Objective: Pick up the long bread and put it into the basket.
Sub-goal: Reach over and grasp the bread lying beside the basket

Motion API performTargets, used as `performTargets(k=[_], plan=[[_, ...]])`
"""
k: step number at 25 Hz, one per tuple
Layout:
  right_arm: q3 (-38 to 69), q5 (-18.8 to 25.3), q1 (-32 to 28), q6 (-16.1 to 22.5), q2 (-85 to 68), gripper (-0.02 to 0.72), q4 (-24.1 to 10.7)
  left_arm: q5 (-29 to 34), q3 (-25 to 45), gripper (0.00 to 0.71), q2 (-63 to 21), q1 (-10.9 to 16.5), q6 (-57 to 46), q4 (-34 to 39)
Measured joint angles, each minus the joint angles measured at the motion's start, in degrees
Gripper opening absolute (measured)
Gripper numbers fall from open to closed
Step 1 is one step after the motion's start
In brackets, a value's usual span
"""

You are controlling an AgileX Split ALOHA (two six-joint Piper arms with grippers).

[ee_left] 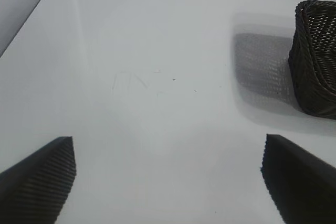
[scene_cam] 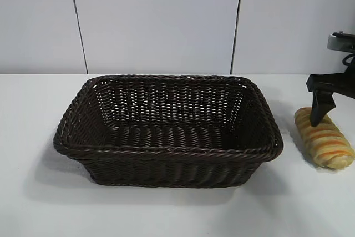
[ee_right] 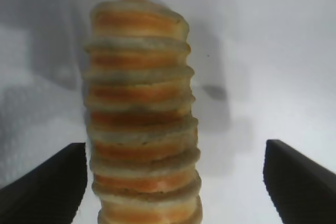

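The long bread [scene_cam: 327, 140] lies on the white table to the right of the basket [scene_cam: 166, 151], apart from it. It is golden-yellow with cream and orange-brown ridges. My right gripper [scene_cam: 321, 116] is low over the bread's far end, one black finger reaching down to it. In the right wrist view the bread [ee_right: 139, 103] runs lengthwise between the fingers of the open right gripper [ee_right: 173, 150], close to one finger, with a wide gap to the other. My left gripper [ee_left: 168, 145] is open and empty over bare table; it is out of the exterior view.
The dark brown wicker basket is empty and sits mid-table. A corner of the basket [ee_left: 317, 56] shows in the left wrist view, some way off from the left gripper. A white panelled wall [scene_cam: 155, 20] stands behind the table.
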Motion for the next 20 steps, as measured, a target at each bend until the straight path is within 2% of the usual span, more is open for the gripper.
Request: performTargets(k=[1,5,7,13,20], plan=[[0.00,-0.37,0.00,0.00,0.30,0.480,0.84,0.00,0.00,0.694,0.00,0.00,0.00,0.00],[0.00,-0.74,0.18,0.50,0.57,0.197,1.84,0.00,0.00,0.694,0.00,0.00,0.00,0.00],[0.00,-0.74,0.18,0.88,0.68,0.101,1.84,0.00,0.00,0.694,0.00,0.00,0.00,0.00],[-0.46,0.14,0.18,0.93,0.64,0.082,1.90,0.00,0.00,0.694,0.00,0.00,0.00,0.00],[-4.15,7.18,0.18,0.93,-7.27,0.078,1.55,0.00,0.00,0.694,0.00,0.00,0.00,0.00]])
